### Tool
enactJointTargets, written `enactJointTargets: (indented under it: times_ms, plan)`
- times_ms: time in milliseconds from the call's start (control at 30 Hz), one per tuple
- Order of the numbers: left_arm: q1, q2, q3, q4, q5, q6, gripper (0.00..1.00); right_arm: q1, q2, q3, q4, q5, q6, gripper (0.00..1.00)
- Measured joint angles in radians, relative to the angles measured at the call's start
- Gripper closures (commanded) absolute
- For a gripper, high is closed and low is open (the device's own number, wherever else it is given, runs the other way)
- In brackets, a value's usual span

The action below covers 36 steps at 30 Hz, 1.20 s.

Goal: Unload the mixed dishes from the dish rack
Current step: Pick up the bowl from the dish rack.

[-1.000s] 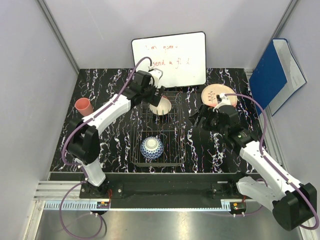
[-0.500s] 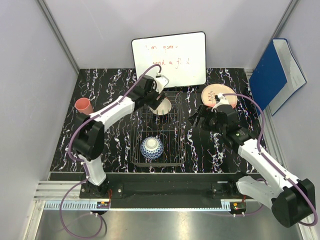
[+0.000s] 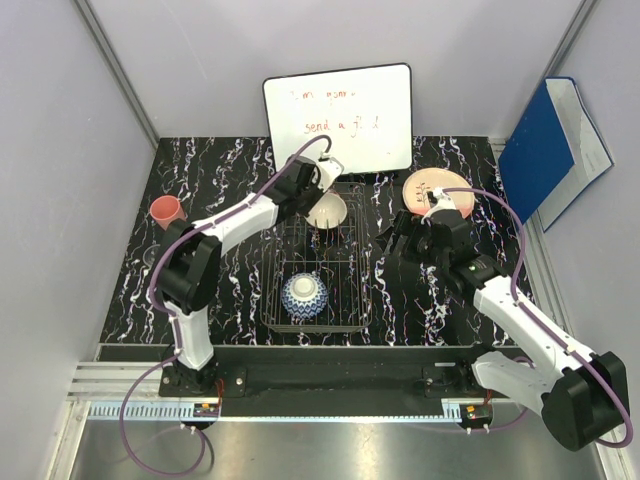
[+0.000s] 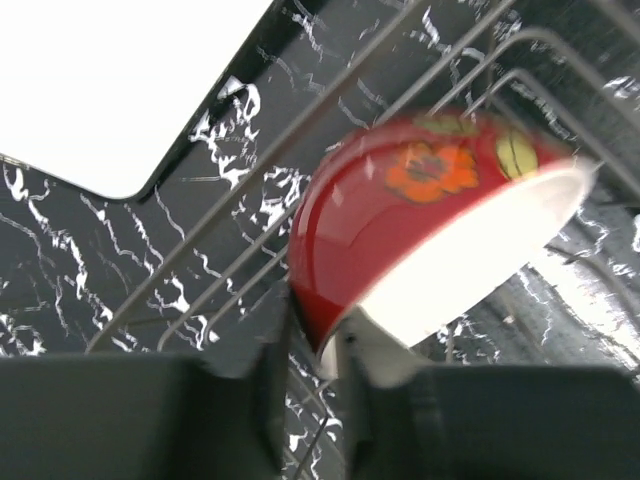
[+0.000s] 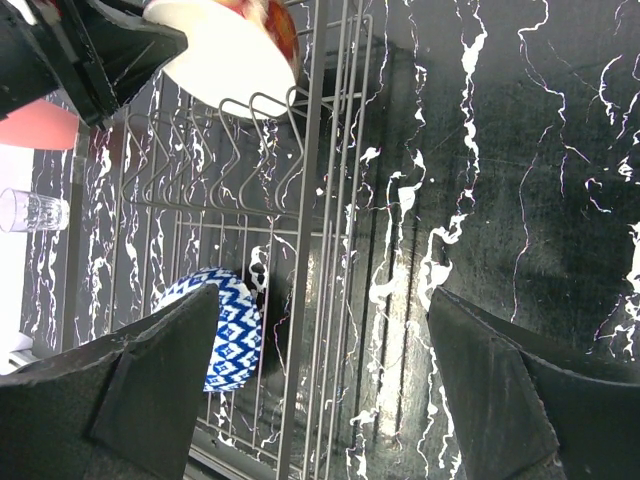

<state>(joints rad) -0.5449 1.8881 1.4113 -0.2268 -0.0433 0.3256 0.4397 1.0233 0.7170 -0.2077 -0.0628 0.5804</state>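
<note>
Midway on the bench [image 3: 215, 180] stands the dish rack [image 3: 350, 275]. At its far end the left claw [image 4: 315, 338] grasps the rim of the tilted red flowered bowl [image 4: 400, 230]; the blue-and-white bowl [image 3: 303, 296] sits at its near end. The right claw [image 5: 323, 300] gapes, released.

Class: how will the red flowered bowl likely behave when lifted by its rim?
The bowl looks glossy, so it may slip in the left tool's rim pinch. Gripped at one edge, it will probably tilt. It seems rigid, perhaps ceramic; hitting the rack wires might chip it.
</note>
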Motion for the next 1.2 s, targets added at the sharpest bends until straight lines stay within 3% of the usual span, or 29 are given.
enactJointTargets:
  times_ms: [100,467,967,1100,1200]
  plan:
    - [-0.003,0.007,0.0,0.0,-0.02,0.007,1.0,0.0,0.0,0.0,0.0,0.0,0.0,0.07]
    - [-0.011,-0.01,-0.009,0.017,-0.096,0.003,1.0,0.0,0.0,-0.001,0.0,0.0,0.001,0.07]
    - [-0.033,-0.193,-0.005,-0.1,-0.189,-0.013,1.0,0.0,-0.008,-0.005,0.0,0.002,0.003,0.07]
    - [-0.038,-0.211,0.108,-0.224,-0.23,-0.117,1.0,0.0,-0.008,0.007,-0.016,0.006,0.0,0.07]
    - [-0.038,-0.192,0.334,-0.407,-0.246,-0.263,1.0,0.0,-0.008,0.055,-0.049,0.021,0.0,0.07]
